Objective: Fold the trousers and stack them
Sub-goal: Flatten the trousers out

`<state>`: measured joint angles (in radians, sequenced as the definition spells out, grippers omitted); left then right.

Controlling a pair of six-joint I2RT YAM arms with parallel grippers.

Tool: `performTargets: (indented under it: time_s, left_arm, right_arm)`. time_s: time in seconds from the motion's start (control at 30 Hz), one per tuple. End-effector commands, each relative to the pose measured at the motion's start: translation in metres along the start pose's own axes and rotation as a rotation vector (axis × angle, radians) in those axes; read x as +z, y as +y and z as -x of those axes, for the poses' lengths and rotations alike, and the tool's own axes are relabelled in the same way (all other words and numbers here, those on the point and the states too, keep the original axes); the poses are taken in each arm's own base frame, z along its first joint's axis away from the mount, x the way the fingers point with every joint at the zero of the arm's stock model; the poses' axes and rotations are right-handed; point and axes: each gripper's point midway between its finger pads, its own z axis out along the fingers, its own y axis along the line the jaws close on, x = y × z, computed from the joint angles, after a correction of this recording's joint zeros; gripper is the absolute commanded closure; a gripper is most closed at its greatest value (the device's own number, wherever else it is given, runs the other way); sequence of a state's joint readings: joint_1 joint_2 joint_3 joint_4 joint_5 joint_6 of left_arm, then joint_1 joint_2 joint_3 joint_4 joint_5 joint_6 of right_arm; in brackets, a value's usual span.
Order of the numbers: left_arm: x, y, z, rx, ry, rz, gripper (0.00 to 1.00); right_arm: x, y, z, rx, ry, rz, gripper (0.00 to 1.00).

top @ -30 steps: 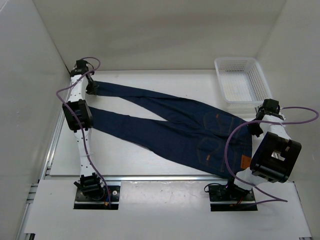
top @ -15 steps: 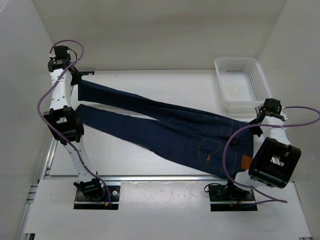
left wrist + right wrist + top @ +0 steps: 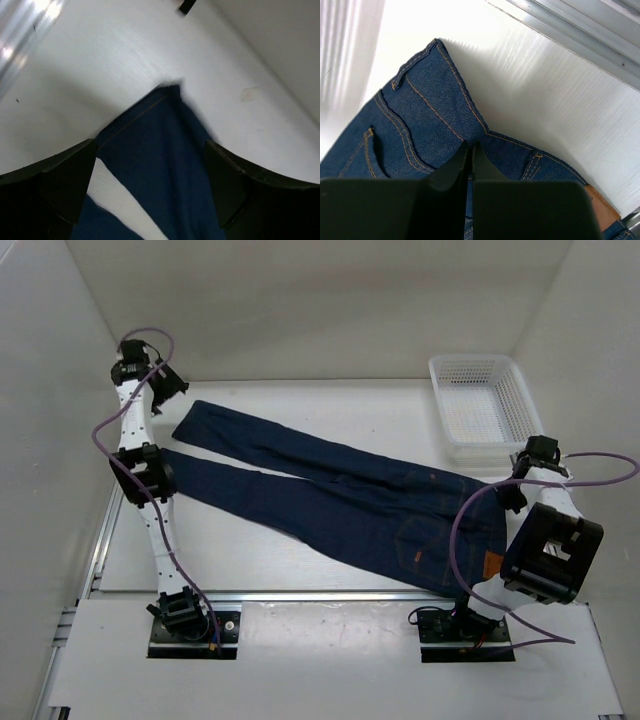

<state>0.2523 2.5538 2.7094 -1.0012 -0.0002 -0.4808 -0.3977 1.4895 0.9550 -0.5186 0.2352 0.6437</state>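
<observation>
The trousers (image 3: 340, 495) are lying unfolded on the surface (image 3: 250, 560), a leg end (image 3: 165, 100) under the spread left jaws, the right jaws apparently pinching the waistband (image 3: 497, 540). All folding is remaining.

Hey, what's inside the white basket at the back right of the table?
Nothing shows inside the basket: only its bare white mesh floor. The right arm partly hides its near right corner, so that bit is unseen.

Bright, diffuse light, soft shadows on table (image 3: 250, 550). Left wrist view blurred, trousers (image 3: 160, 165) hem smeared, glare on rail (image 3: 20, 30); right wrist view sharp, stitching crisp
</observation>
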Motion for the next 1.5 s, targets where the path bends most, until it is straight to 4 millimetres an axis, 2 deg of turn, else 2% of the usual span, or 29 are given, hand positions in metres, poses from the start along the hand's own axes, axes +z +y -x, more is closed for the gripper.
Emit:
performTargets:
  time_s: [0.0, 0.07, 0.1, 0.13, 0.2, 0.23, 0.33, 0.4, 0.47, 0.5, 0.53, 0.63, 0.77, 0.83, 0.87, 0.93, 0.97, 1.0, 1.03, 1.07, 1.13, 1.17, 1.2, 1.27, 1.3, 1.33, 1.37, 1.43, 1.47]
  left_arm:
    - [-0.032, -0.017, 0.001, -0.011, 0.014, -0.069, 0.00]
    - [-0.042, -0.017, 0.000, 0.006, 0.004, -0.054, 0.00]
    - [-0.049, -0.018, 0.003, 0.015, -0.006, -0.059, 0.00]
    - [-0.066, -0.023, 0.011, 0.034, -0.028, -0.080, 0.00]
    - [-0.073, -0.020, 0.003, 0.057, -0.005, -0.078, 0.00]
    - [-0.082, -0.024, -0.001, 0.075, 0.005, -0.081, 0.00]
    - [-0.081, -0.031, -0.030, 0.152, 0.078, -0.076, 0.21]
    - [-0.076, -0.041, -0.057, 0.199, 0.136, -0.071, 0.59]
    - [-0.071, -0.048, -0.078, 0.236, 0.186, -0.070, 0.80]
    - [-0.068, -0.053, -0.095, 0.256, 0.218, -0.071, 0.86]
    - [-0.063, -0.055, -0.106, 0.256, 0.244, -0.066, 0.90]
    - [-0.051, -0.059, -0.131, 0.270, 0.295, -0.057, 0.90]
    - [-0.035, -0.061, -0.155, 0.283, 0.359, -0.036, 0.90]
    - [-0.044, -0.055, -0.159, 0.286, 0.386, -0.010, 0.85]
    - [-0.062, -0.056, -0.149, 0.286, 0.358, -0.014, 0.82]
    - [-0.074, -0.037, -0.149, 0.299, 0.326, 0.057, 0.60]
    - [-0.084, -0.028, -0.141, 0.293, 0.300, 0.074, 0.41]
    - [-0.115, -0.028, -0.121, 0.268, 0.230, 0.059, 0.27]
    - [-0.116, -0.003, -0.131, 0.224, 0.260, 0.101, 0.13]
    - [-0.122, 0.002, -0.128, 0.192, 0.241, 0.083, 0.11]
    - [-0.140, 0.015, -0.124, 0.152, 0.206, 0.084, 0.14]
    - [-0.137, 0.031, -0.142, 0.148, 0.249, 0.114, 0.31]
    - [-0.135, 0.036, -0.147, 0.140, 0.260, 0.114, 0.44]
    - [-0.128, 0.040, -0.174, 0.144, 0.342, 0.108, 0.67]
    - [-0.125, 0.038, -0.185, 0.141, 0.373, 0.103, 0.72]
    - [-0.117, 0.032, -0.193, 0.153, 0.391, 0.089, 0.72]
    - [-0.115, 0.017, -0.207, 0.176, 0.411, 0.065, 0.68]
    - [-0.108, -0.004, -0.216, 0.199, 0.430, 0.037, 0.47]
    - [-0.108, -0.023, -0.224, 0.224, 0.432, 0.012, 0.42]
  right_arm:
    - [-0.005, 0.005, 0.019, -0.024, -0.055, -0.011, 0.99]
    - [-0.005, 0.002, 0.021, -0.024, -0.064, -0.024, 0.96]
    - [-0.005, 0.002, 0.021, -0.033, -0.064, -0.024, 0.86]
    - [-0.004, 0.001, 0.022, -0.033, -0.070, -0.033, 0.76]
    - [-0.004, -0.001, 0.024, -0.033, -0.078, -0.044, 0.50]
    - [-0.007, -0.003, 0.025, -0.018, -0.089, -0.053, 0.29]
    - [-0.024, -0.003, 0.034, 0.012, -0.137, -0.036, 0.19]
    - [-0.035, 0.014, 0.032, -0.012, -0.157, 0.011, 0.19]
    - [-0.047, 0.041, 0.027, -0.093, -0.172, 0.069, 0.58]
    - [-0.041, 0.051, 0.020, -0.135, -0.140, 0.081, 0.85]
    - [-0.039, 0.059, 0.014, -0.183, -0.115, 0.105, 1.00]
    - [-0.024, 0.087, -0.010, -0.227, 0.033, 0.201, 1.00]
    - [0.006, 0.091, -0.043, -0.244, 0.189, 0.206, 0.95]
    - [0.008, 0.089, -0.048, -0.246, 0.211, 0.200, 0.89]
    - [0.004, 0.090, -0.045, -0.245, 0.199, 0.210, 0.81]
    - [0.000, 0.079, -0.044, -0.245, 0.168, 0.182, 0.61]
    - [-0.015, 0.077, -0.037, -0.239, 0.126, 0.198, 0.41]
    - [-0.022, 0.073, -0.034, -0.237, 0.103, 0.195, 0.37]
    - [-0.038, 0.072, -0.034, -0.239, 0.070, 0.227, 0.35]
    - [-0.045, 0.068, -0.031, -0.241, 0.030, 0.222, 0.31]
    - [-0.068, 0.066, -0.036, -0.260, -0.016, 0.263, 0.36]
    - [-0.074, 0.067, -0.040, -0.270, -0.024, 0.280, 0.47]
    - [-0.082, 0.077, -0.055, -0.325, -0.011, 0.326, 0.80]
    - [-0.092, 0.086, -0.078, -0.392, 0.018, 0.367, 0.96]
    - [-0.095, 0.090, -0.092, -0.421, 0.043, 0.387, 0.99]
    - [-0.094, 0.099, -0.120, -0.486, 0.093, 0.396, 0.99]
    - [-0.098, 0.109, -0.131, -0.517, 0.108, 0.410, 0.97]
    - [-0.095, 0.128, -0.165, -0.627, 0.167, 0.411, 0.89]
    - [-0.102, 0.146, -0.165, -0.654, 0.156, 0.442, 0.87]
